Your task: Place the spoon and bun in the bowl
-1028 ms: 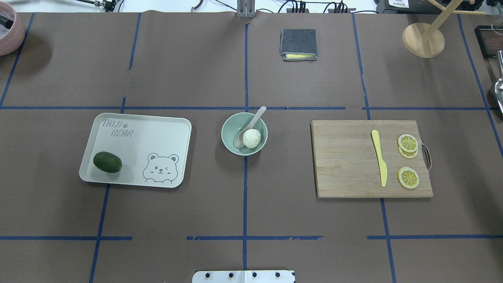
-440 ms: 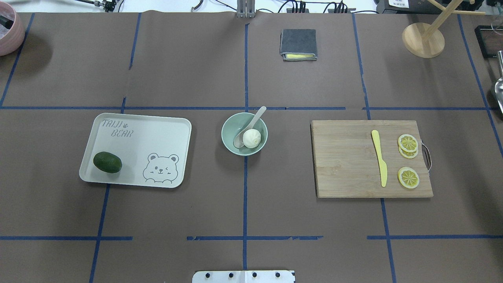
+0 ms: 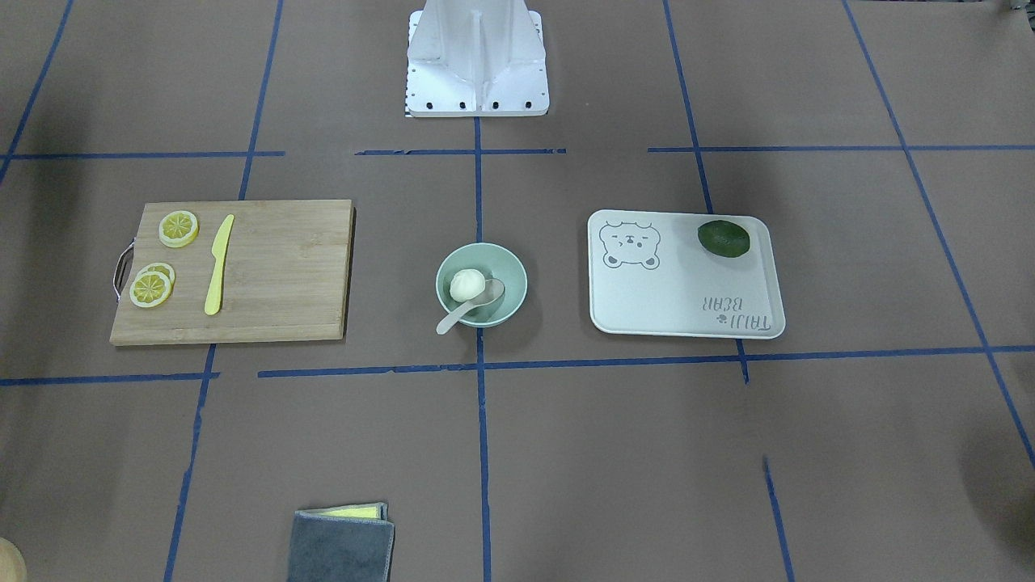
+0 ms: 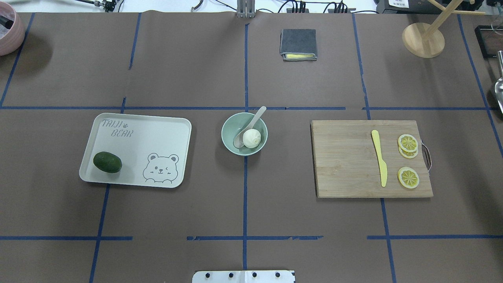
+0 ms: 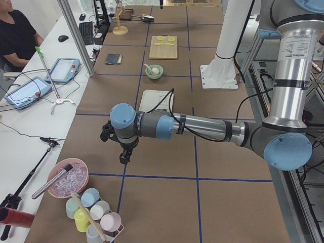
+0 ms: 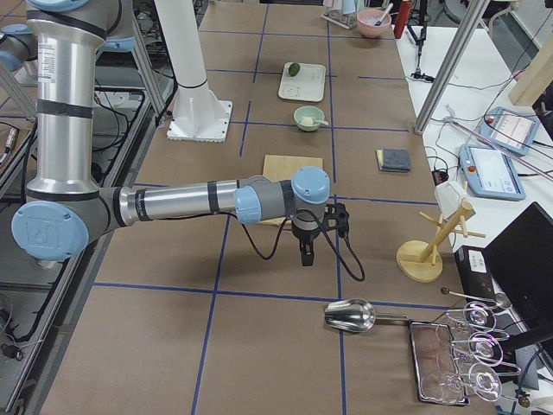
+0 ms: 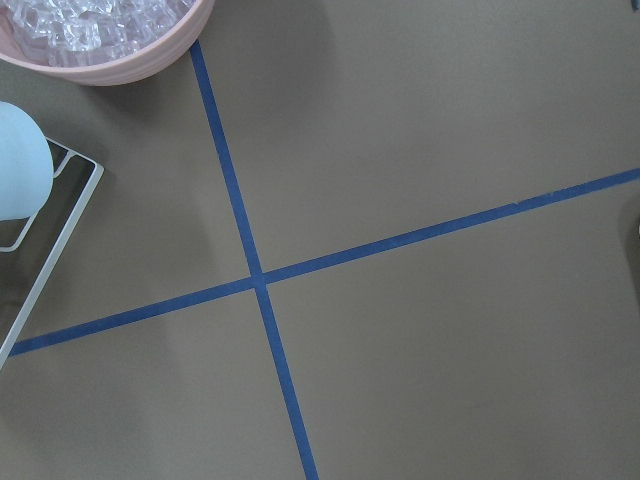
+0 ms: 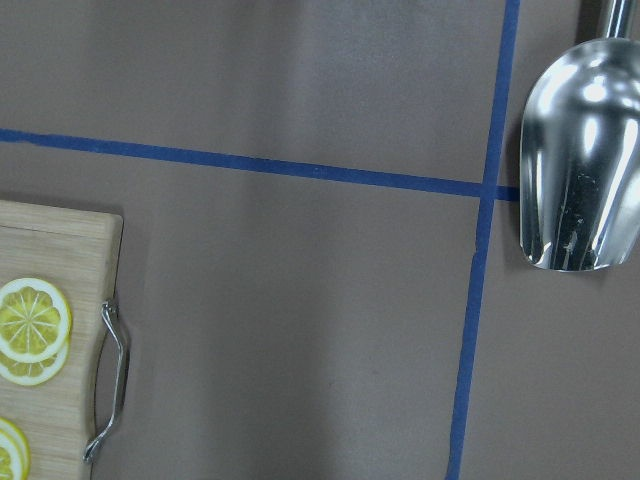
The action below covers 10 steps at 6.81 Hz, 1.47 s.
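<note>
The pale mint-green bowl point(image 4: 230, 126) stands at the table's middle; it also shows in the front view point(image 3: 509, 279). The cream-white bun point(image 4: 251, 138) lies inside it, as does the scoop of the beige spoon point(image 4: 255, 117), whose handle leans over the far rim. My left gripper point(image 5: 124, 154) hangs over the table's far left end, away from the bowl. My right gripper point(image 6: 307, 255) hangs past the cutting board at the right end. Both show only in the side views, so I cannot tell whether they are open or shut.
An off-white bear tray point(image 4: 157, 133) with a dark green fruit point(image 4: 107, 162) lies left of the bowl. A wooden cutting board point(image 4: 342, 161) with a yellow knife point(image 4: 379, 157) and lemon slices point(image 4: 408, 142) lies right. Grey cloth point(image 4: 298, 44), wooden stand point(image 4: 423, 40), metal scoop point(image 8: 580, 160), pink ice bowl point(image 7: 110, 45).
</note>
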Each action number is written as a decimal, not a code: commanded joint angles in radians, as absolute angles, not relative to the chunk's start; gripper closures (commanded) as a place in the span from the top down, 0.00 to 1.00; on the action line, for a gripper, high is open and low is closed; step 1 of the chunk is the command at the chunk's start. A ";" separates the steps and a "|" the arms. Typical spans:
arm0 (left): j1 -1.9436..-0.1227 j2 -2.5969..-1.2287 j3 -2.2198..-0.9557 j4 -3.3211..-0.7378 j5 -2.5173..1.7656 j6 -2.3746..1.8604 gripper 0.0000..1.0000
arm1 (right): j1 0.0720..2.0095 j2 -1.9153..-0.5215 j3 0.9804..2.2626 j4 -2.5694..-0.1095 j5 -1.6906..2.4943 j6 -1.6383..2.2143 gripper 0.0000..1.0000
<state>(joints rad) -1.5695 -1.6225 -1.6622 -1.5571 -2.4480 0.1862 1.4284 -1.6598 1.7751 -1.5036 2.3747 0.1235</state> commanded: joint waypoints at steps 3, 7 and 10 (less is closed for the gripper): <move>-1.572 -1.585 -1.770 -1.559 -2.451 0.184 1.00 | 1.428 -1.611 1.689 -1.503 2.375 0.120 1.00; -1.571 -1.568 -1.815 -1.560 -2.448 0.187 1.00 | 1.428 -1.576 1.658 -1.502 2.376 0.130 1.00; -1.568 -1.565 -1.690 -1.829 -2.439 0.184 1.00 | 1.428 -1.572 1.658 -1.500 2.378 0.133 1.00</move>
